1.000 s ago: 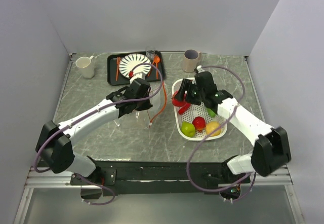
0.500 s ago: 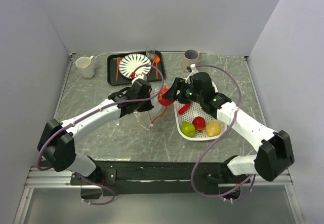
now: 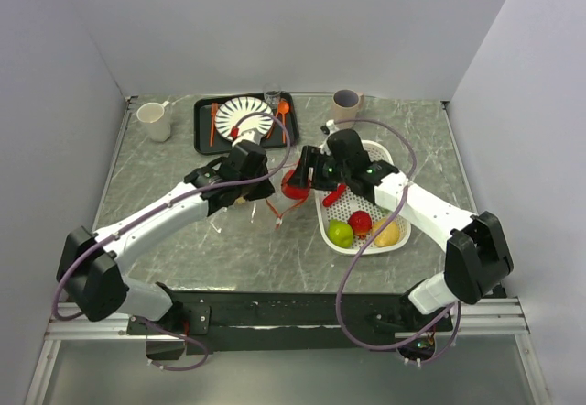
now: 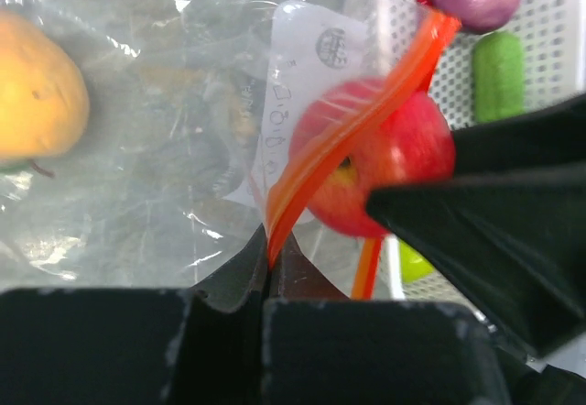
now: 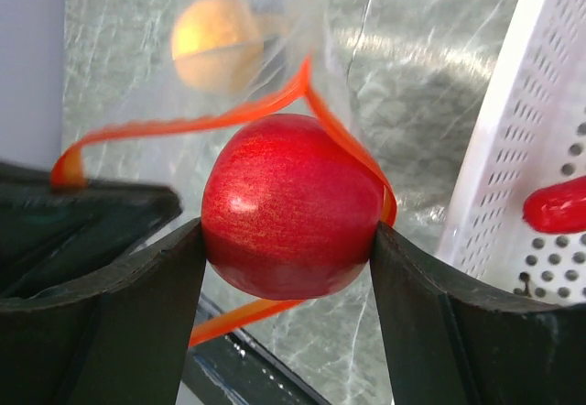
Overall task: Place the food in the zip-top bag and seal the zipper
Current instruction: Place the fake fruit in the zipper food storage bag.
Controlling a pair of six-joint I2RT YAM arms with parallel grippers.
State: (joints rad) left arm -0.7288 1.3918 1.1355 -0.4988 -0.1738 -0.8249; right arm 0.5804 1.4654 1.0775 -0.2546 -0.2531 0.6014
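Loading step: our right fingers point(image 5: 101, 313) grip apple point(image 5: 291, 205) at bag point(image 4: 165, 148) mouth; left fingers point(image 4: 231, 281) pinch zipper point(image 4: 339, 144). Next we push deeper, release.

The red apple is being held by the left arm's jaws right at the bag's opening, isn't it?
Not quite. The red apple is held by the right arm's jaws, as the right wrist view shows, right at the zip-top bag's opening. The left arm's jaws are shut on the bag's orange zipper instead.
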